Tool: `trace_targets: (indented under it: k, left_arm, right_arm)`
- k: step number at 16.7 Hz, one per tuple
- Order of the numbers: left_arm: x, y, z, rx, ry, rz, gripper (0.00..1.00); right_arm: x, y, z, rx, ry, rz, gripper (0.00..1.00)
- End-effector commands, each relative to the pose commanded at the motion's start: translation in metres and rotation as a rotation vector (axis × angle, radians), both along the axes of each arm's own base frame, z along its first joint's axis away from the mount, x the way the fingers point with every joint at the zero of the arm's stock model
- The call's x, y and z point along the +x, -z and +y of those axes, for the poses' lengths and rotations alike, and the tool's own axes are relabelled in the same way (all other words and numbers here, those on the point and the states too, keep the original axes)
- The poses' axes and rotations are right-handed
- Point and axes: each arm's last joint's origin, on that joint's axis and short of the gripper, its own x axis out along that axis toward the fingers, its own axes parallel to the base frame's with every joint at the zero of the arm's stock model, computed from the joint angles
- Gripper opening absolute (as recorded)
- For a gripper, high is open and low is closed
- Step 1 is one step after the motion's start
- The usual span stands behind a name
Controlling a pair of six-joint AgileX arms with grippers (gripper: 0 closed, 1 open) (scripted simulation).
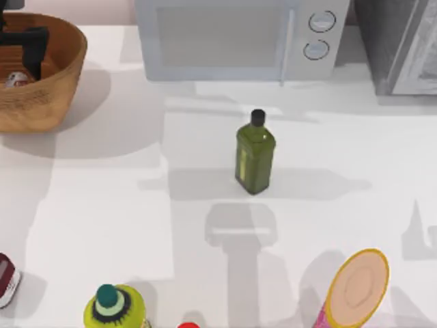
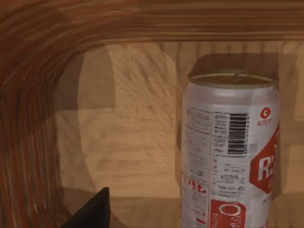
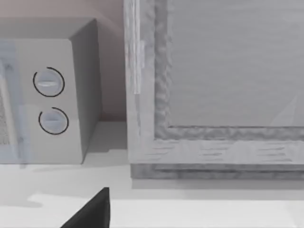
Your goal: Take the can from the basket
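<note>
Left gripper (image 1: pixel 27 51) inside the basket (image 1: pixel 58 82), beside the can (image 1: pixel 17 79); finger spread cannot be told.

The white table (image 1: pixel 102 205) carries, at its back edge, a grey microwave (image 1: pixel 232 37) with two round dials and a second grey appliance (image 1: pixel 399 44) beside it. The basket, round, tan wicker with ribbed horizontal weave, sits at the table's far left corner and encloses the left gripper. A green square-shouldered bottle (image 1: pixel 255 158) with a black cap stands upright, well apart from that gripper, mid-table. In the left wrist view the can (image 2: pixel 230 152) stands upright on the basket floor just ahead of the gripper, long axis vertical, dull yellowish end up, whitish metal with red markings and a barcode. The right arm is parked facing the appliances; one dark finger (image 3: pixel 90 211) shows in its wrist view.
</note>
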Motion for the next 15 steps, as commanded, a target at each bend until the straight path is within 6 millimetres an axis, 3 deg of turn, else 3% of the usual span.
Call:
trace_targets:
  k: [8, 15]
  left_arm:
    - [0.002, 0.008, -0.002, 0.000, 0.003, 0.008, 1.00]
    - [0.007, 0.056, -0.002, -0.001, 0.001, 0.009, 1.00]
  right_arm:
    - [0.000, 0.000, 0.000, 0.000, 0.000, 0.000, 1.00]
    - [0.000, 0.000, 0.000, 0.000, 0.000, 0.000, 1.00]
